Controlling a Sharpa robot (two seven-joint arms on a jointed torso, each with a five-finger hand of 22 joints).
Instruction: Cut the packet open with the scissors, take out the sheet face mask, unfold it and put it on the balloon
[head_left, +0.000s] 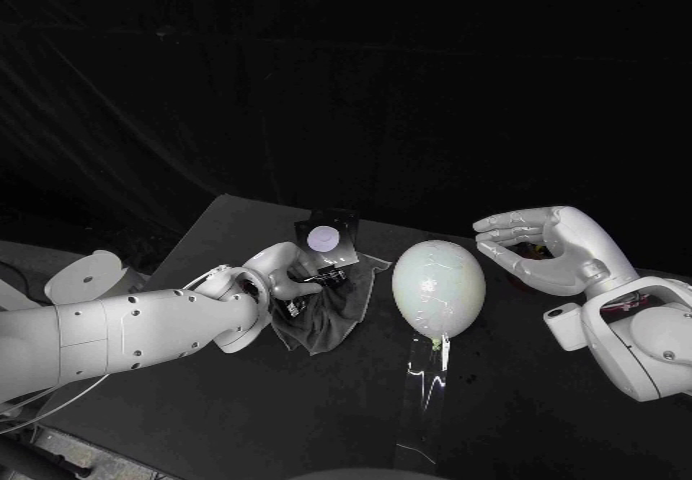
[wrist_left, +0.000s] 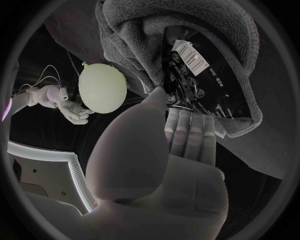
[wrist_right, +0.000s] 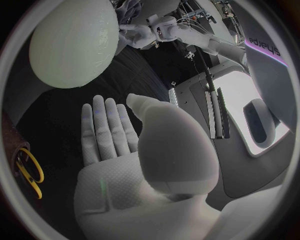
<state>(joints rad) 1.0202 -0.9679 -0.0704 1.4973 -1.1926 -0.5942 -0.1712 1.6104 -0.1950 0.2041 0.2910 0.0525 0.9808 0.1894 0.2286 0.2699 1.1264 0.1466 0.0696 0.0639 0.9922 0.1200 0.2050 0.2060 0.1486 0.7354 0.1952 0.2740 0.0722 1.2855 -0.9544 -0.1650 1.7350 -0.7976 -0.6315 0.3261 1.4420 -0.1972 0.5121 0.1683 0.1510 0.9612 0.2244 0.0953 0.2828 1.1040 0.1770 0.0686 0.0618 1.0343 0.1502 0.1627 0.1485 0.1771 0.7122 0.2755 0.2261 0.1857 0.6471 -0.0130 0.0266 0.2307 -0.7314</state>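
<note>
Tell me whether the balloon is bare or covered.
Bare: the balloon's pale surface shows nothing on it; the packet is at the left hand.

The black counter (head_left: 245, 225) is viewed from a head camera set high above it, looking down from some way off, with an arm entering from each side. A fisheye camera is set just behind the left hand (wrist_left: 156, 170), close over its fingers (wrist_left: 190, 132), facing a dark cloth (wrist_left: 144, 40) and the packet (wrist_left: 194, 85). Another is set behind the right hand (wrist_right: 137, 170), very near the pale balloon (wrist_right: 72, 42). The balloon is shared by all three views, and the opposite hand is caught in each wrist view.
</note>
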